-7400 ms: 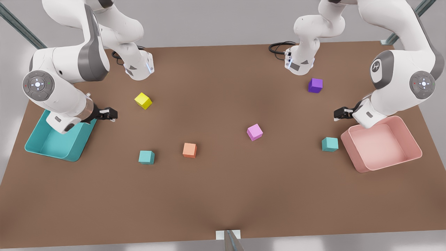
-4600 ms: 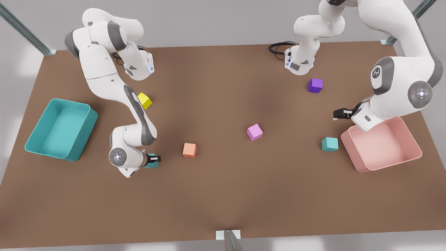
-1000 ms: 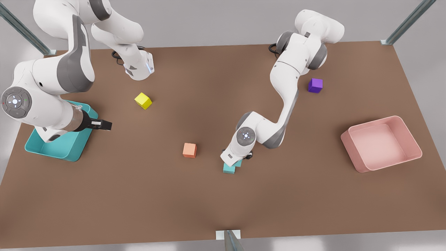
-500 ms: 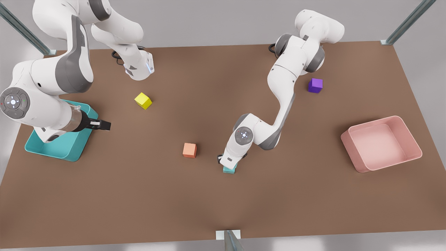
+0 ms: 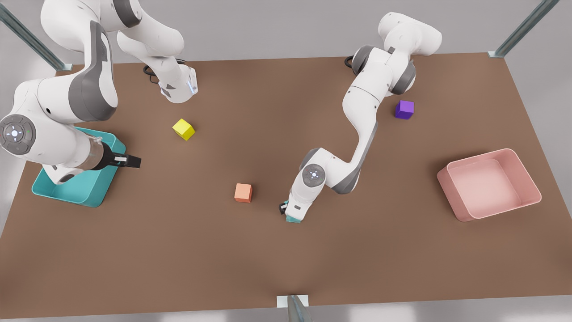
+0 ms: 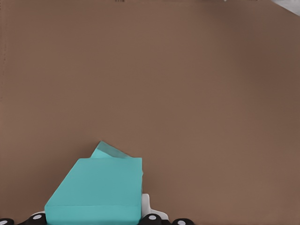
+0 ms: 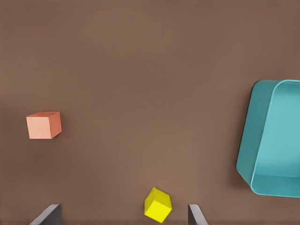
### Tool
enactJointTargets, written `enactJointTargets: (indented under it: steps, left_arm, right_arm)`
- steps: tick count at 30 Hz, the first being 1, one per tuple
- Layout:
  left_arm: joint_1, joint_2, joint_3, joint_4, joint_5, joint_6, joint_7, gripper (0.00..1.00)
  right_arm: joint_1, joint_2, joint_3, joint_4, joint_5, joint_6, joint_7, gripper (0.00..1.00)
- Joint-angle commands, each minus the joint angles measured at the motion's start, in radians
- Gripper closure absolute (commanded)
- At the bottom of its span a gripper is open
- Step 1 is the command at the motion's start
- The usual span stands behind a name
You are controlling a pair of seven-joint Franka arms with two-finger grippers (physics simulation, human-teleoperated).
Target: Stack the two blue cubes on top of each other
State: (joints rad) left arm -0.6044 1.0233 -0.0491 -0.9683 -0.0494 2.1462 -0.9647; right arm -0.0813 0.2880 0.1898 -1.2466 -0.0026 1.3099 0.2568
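One blue cube point(image 6: 96, 190) is clamped in my left gripper point(image 5: 290, 212), which is shut on it near the table's middle front. The other blue cube point(image 6: 110, 151) lies right under it, turned a little, so one corner peeks out. In the front view a teal sliver of a blue cube point(image 5: 293, 219) shows below the wrist. Whether the two cubes touch, I cannot tell. My right gripper point(image 5: 133, 160) hangs open and waits at the front view's left, beside the teal bin point(image 5: 91, 197).
An orange cube point(image 5: 243, 192) sits left of the stack spot, a yellow cube point(image 5: 183, 129) farther back, and a purple cube point(image 5: 404, 109) at the back right. A pink bin point(image 5: 532, 197) stands at the front view's right. Both arm bases stand at the table's far edge.
My left gripper has carried its blue cube sideways over the other one and lowered it, so the two now overlap. The right arm has barely drifted.
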Motion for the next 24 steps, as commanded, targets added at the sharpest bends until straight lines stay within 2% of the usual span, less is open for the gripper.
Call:
enactJointTargets:
  steps: [1, 2, 3, 10, 14, 17, 20, 22, 24]
  left_arm:
    - [0.0, -0.002, 0.0, 0.0, -0.004, 0.004, -0.08, 0.34]
    - [0.002, -0.002, 0.0, 0.0, -0.004, 0.004, -0.08, 0.27]
    - [0.003, -0.002, 0.0, 0.0, -0.004, 0.004, -0.08, 0.0]
    - [0.008, -0.009, 0.0, 0.0, -0.006, 0.003, -0.081, 0.0]
    - [0.008, -0.046, -0.005, 0.0, -0.017, -0.078, -0.085, 0.0]
    - [0.017, -0.124, -0.024, 0.0, -0.018, -0.253, -0.085, 0.0]
    - [0.083, -0.272, -0.02, -0.001, 0.009, -0.601, -0.003, 0.0]
    - [0.238, -0.374, -0.02, 0.0, 0.02, -0.828, 0.414, 0.0]
    - [0.4, -0.466, -0.021, -0.007, 0.075, -0.959, 0.773, 0.0]
  right_arm:
    - [0.0, -0.001, 0.0, 0.001, 0.004, -0.001, -0.001, 0.0]
    - [0.0, -0.001, 0.0, 0.001, 0.004, -0.001, -0.001, 0.0]
    - [0.0, -0.001, 0.0, 0.001, 0.004, -0.001, -0.001, 0.0]
    - [0.0, -0.001, 0.0, 0.001, 0.003, -0.001, -0.001, 0.0]
    - [0.0, 0.0, 0.0, 0.001, 0.004, -0.003, -0.001, 0.0]
    - [-0.003, 0.0, 0.0, 0.003, 0.003, -0.003, -0.001, 0.0]
    - [-0.005, 0.0, 0.0, 0.006, 0.003, -0.003, -0.001, 0.0]
    - [-0.005, 0.0, 0.0, 0.006, 0.003, -0.003, -0.001, 0.0]
    - [-0.005, 0.0, 0.0, 0.006, 0.003, -0.003, -0.001, 0.0]
